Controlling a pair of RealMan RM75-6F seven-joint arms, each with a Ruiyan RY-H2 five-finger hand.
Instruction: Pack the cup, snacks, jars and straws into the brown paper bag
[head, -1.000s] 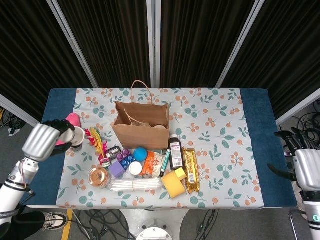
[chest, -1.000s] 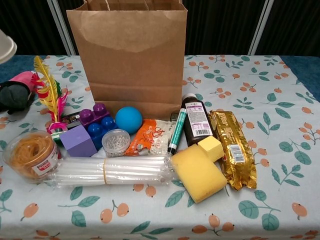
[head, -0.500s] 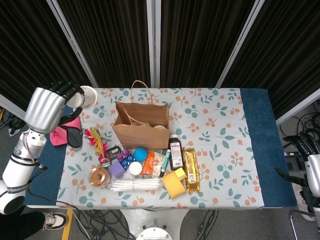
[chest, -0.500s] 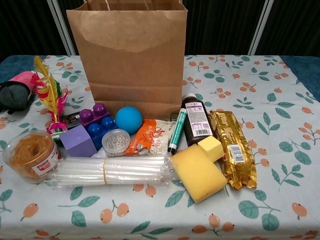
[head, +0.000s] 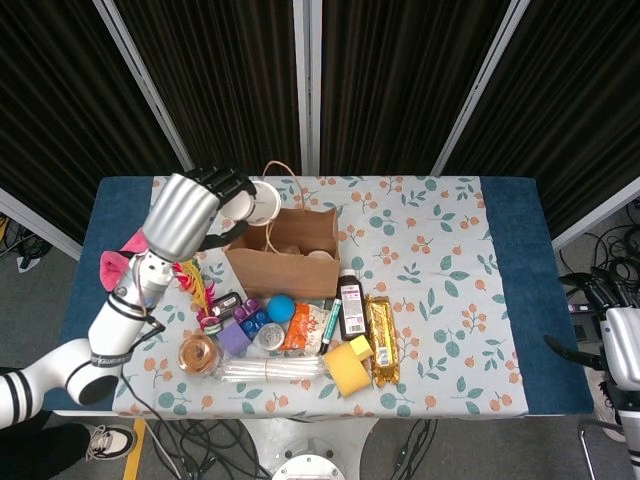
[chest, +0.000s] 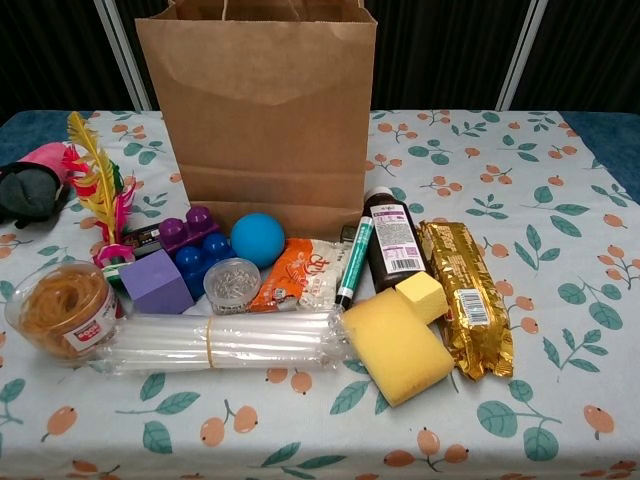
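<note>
My left hand (head: 192, 207) holds a white cup (head: 264, 201) on its side, in the air just over the left rim of the open brown paper bag (head: 283, 262). The bag (chest: 260, 110) stands upright mid-table with some items inside. In front of it lie a bundle of straws (chest: 220, 340), a rubber-band jar (chest: 58, 310), a small jar of pins (chest: 232, 284), an orange snack packet (chest: 296, 284) and a gold snack bar (chest: 466, 300). My right hand (head: 606, 322) hangs off the table's right edge, fingers apart and holding nothing. The chest view shows neither hand.
Also in front of the bag are a yellow sponge (chest: 396, 346), a dark bottle (chest: 392, 245), a green marker (chest: 354, 262), a blue ball (chest: 258, 238), purple blocks (chest: 172, 268) and a coloured feather (chest: 95, 185). A pink and black item (chest: 30, 185) lies at the left.
My left hand has lifted the cup from the table's left side and carried it up and right to the bag's left rim. My right hand has hardly moved.
</note>
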